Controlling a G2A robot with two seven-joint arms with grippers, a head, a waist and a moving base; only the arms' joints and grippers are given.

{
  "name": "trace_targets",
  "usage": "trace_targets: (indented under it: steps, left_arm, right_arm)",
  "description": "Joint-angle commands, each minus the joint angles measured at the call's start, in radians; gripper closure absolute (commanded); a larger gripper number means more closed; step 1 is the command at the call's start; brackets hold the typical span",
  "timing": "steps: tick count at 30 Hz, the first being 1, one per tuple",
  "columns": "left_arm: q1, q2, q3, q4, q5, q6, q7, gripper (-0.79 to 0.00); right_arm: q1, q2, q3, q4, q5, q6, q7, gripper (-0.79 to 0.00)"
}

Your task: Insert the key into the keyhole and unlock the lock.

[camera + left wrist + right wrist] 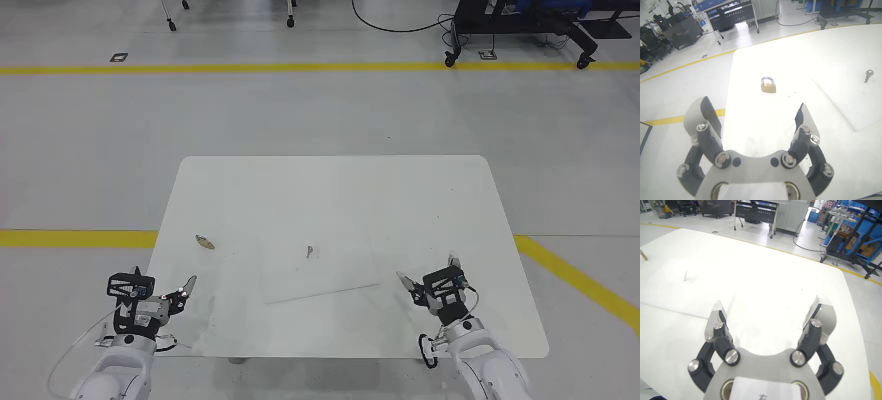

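A small brass padlock (768,84) with a silver shackle lies on the white table (400,200), toward its left side; from above the padlock (204,241) is a small tan shape. A small metal key (868,75) lies near the table's middle; the top view shows the key (310,250) as a tiny grey mark, and in the right wrist view the key (685,275) is faint. My left gripper (755,111) hangs open at the table's front left corner, well short of the padlock. My right gripper (768,309) stands open over the front right part of the table, empty.
A thin white mat (320,275) lies flat on the table, under and in front of the key. Yellow floor lines (70,238) run beside the table. Carts and racks (520,20) stand far behind.
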Motion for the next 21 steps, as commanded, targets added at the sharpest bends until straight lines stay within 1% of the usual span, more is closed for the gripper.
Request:
trace_targets:
  steps: [1,4,6,18,21]
  left_arm:
    - [0.0,0.0,0.0,0.0,0.0,0.0,0.0,-0.785]
    - [0.0,0.0,0.0,0.0,0.0,0.0,0.0,-0.785]
    - [0.0,0.0,0.0,0.0,0.0,0.0,0.0,-0.785]
    - [0.0,0.0,0.0,0.0,0.0,0.0,0.0,-0.785]
    - [0.0,0.0,0.0,0.0,0.0,0.0,0.0,-0.785]
  right_arm:
    - [0.026,-0.007,-0.063,0.007,-0.023,0.015,0.02,-0.785]
    - [0.08,-0.021,-0.168,0.032,-0.083,0.042,0.07,-0.785]
    - [0.108,-0.027,-0.213,0.047,-0.114,0.037,0.093,-0.785]
    - [0.108,-0.027,-0.213,0.047,-0.114,0.037,0.093,-0.785]
    - [0.134,-0.028,-0.247,0.055,-0.112,-0.05,0.065,-0.785]
